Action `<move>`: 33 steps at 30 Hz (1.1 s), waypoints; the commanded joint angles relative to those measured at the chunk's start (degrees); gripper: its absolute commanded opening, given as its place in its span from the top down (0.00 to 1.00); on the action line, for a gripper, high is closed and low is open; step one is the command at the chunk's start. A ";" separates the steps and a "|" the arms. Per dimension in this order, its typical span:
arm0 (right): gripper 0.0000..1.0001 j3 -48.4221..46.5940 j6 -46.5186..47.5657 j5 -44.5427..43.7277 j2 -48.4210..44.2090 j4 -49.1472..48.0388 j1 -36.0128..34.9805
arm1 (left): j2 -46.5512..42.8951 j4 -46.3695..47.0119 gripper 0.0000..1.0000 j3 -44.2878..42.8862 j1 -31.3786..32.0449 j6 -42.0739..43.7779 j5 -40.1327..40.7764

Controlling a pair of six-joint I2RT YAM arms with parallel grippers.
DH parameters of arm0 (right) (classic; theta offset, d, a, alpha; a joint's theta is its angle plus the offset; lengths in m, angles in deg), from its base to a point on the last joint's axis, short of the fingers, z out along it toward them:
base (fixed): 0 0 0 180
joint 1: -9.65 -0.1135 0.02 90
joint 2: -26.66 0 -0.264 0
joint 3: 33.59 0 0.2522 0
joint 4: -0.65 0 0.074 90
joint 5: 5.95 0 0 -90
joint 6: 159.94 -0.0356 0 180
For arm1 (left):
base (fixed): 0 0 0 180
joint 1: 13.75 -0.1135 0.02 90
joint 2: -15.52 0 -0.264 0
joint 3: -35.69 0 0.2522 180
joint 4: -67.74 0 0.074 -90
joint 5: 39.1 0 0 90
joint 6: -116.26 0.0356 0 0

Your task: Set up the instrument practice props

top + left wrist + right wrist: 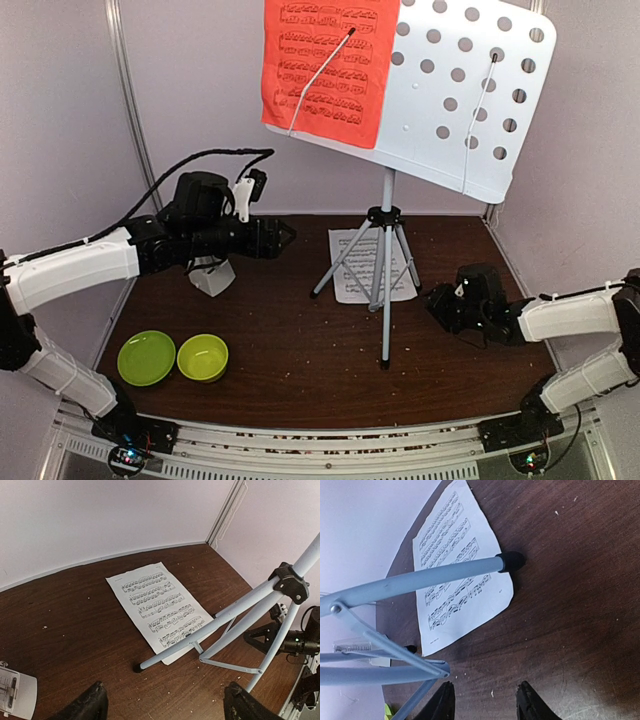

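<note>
2 sheets logged. Red sheet [325,65] sits on the left half of the perforated desk [470,100] of the music stand [387,215], under a wire retainer. White sheet [157,605] lies flat on the table [300,370] beneath the tripod, with legs passing over it. Metronome [212,278] stands rear left, under the left gripper [288,235], which is raised, fingers apart and empty. Right gripper [432,300] is low, near the stand's right leg, fingers apart and empty. A green plate and a green bowl sit side by side, front left.
</note>
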 commanded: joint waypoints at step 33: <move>0.77 -13.59 -6.75 0.01 29.05 -12.68 7.00 | -4.87 -2.07 0.17 -0.16 -0.31 5.92 4.79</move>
